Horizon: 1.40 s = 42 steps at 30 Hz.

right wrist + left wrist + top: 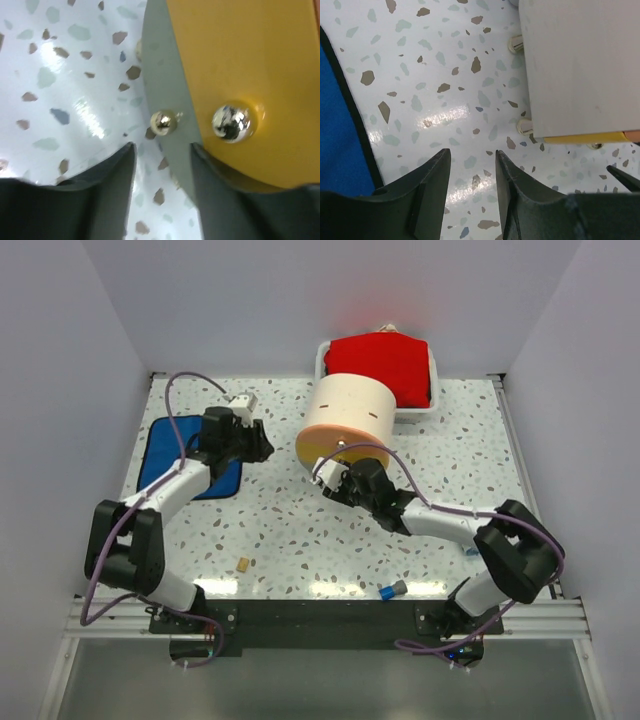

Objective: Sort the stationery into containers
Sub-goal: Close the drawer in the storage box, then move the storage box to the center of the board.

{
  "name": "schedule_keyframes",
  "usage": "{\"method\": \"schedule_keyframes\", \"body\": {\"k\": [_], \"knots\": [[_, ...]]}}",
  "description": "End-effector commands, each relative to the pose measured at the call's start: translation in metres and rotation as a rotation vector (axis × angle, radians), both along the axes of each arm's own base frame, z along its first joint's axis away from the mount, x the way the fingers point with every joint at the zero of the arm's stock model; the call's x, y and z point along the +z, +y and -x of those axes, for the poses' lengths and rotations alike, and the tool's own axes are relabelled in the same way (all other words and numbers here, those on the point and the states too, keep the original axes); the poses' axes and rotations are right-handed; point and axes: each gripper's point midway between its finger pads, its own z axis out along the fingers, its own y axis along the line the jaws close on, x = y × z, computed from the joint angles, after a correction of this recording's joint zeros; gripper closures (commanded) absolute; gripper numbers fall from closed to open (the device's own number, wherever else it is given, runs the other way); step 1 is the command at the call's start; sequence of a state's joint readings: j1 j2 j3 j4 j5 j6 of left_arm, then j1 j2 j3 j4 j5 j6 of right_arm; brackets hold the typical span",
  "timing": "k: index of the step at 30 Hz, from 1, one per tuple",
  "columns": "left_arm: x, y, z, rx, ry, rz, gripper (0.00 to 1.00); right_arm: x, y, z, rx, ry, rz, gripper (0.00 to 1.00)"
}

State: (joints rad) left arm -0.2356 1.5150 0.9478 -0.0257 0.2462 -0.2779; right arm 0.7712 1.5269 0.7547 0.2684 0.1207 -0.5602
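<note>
The cream half-cylinder drawer unit [347, 412] stands at the back middle, its yellow-orange drawer front [338, 451] facing me. My right gripper [333, 478] is open and empty just in front of that drawer. In the right wrist view the drawer front [240, 65] and its gold knob [231, 121] lie just beyond the right gripper [162, 150]. My left gripper [262, 443] is open and empty left of the unit, over bare table [472, 155]. A tan eraser [242, 563] and a blue-grey cap piece [392, 590] lie near the front edge.
A blue cloth [180, 455] lies under the left arm and shows in the left wrist view [340, 125]. A white tray [412, 412] with a red cloth [380, 362] stands behind the unit. A small blue item [470, 550] lies by the right arm.
</note>
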Motion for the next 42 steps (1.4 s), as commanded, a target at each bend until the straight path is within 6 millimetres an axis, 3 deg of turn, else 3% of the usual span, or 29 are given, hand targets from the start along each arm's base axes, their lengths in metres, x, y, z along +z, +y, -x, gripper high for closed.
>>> {"method": "schedule_keyframes", "body": {"k": [1, 2, 3, 5, 6, 7, 9, 11, 15, 17, 21, 28, 34, 42], "knots": [[0.042, -0.030, 0.025, -0.083, -0.132, 0.033, 0.55, 0.045, 0.003, 0.029, 0.012, 0.116, -0.131, 0.37], [0.045, -0.033, 0.029, -0.081, -0.147, 0.019, 0.55, 0.053, 0.000, 0.037, 0.009, 0.145, -0.157, 0.32], [0.047, -0.050, 0.041, -0.120, -0.145, 0.016, 0.55, 0.064, -0.009, 0.048, -0.004, 0.165, -0.170, 0.31], [0.059, -0.062, 0.049, -0.126, -0.163, 0.043, 0.53, 0.080, -0.019, 0.059, -0.042, 0.186, -0.214, 0.31], [0.064, -0.074, 0.056, -0.153, -0.169, 0.054, 0.53, 0.081, -0.033, 0.063, -0.096, 0.191, -0.202, 0.29], [0.061, -0.077, 0.061, -0.155, -0.148, 0.049, 0.52, 0.102, -0.043, 0.067, -0.149, 0.168, -0.273, 0.26], [0.063, -0.086, 0.062, -0.150, -0.131, 0.044, 0.51, 0.107, -0.067, 0.069, -0.259, 0.156, -0.288, 0.20], [0.058, -0.090, 0.059, -0.120, -0.103, 0.038, 0.51, 0.116, -0.089, 0.069, -0.339, 0.141, -0.334, 0.19], [0.054, -0.096, 0.050, -0.065, -0.061, 0.052, 0.51, 0.117, -0.162, 0.041, -0.659, 0.038, -0.370, 0.15], [0.053, -0.105, 0.049, -0.069, -0.062, 0.041, 0.51, 0.122, -0.179, 0.036, -0.729, -0.012, -0.383, 0.15], [0.056, -0.119, 0.046, -0.071, -0.065, 0.037, 0.48, 0.131, -0.179, 0.036, -0.708, -0.046, -0.443, 0.15], [0.037, -0.124, 0.042, 0.032, 0.043, 0.108, 0.37, 0.132, -0.186, 0.044, -0.714, -0.059, -0.454, 0.15], [0.043, -0.141, 0.034, 0.029, 0.044, 0.168, 0.40, 0.126, -0.190, 0.049, -0.721, -0.053, -0.448, 0.15], [0.057, -0.162, 0.038, -0.020, 0.034, 0.201, 0.43, 0.116, -0.192, 0.047, -0.734, -0.048, -0.448, 0.15]]}}
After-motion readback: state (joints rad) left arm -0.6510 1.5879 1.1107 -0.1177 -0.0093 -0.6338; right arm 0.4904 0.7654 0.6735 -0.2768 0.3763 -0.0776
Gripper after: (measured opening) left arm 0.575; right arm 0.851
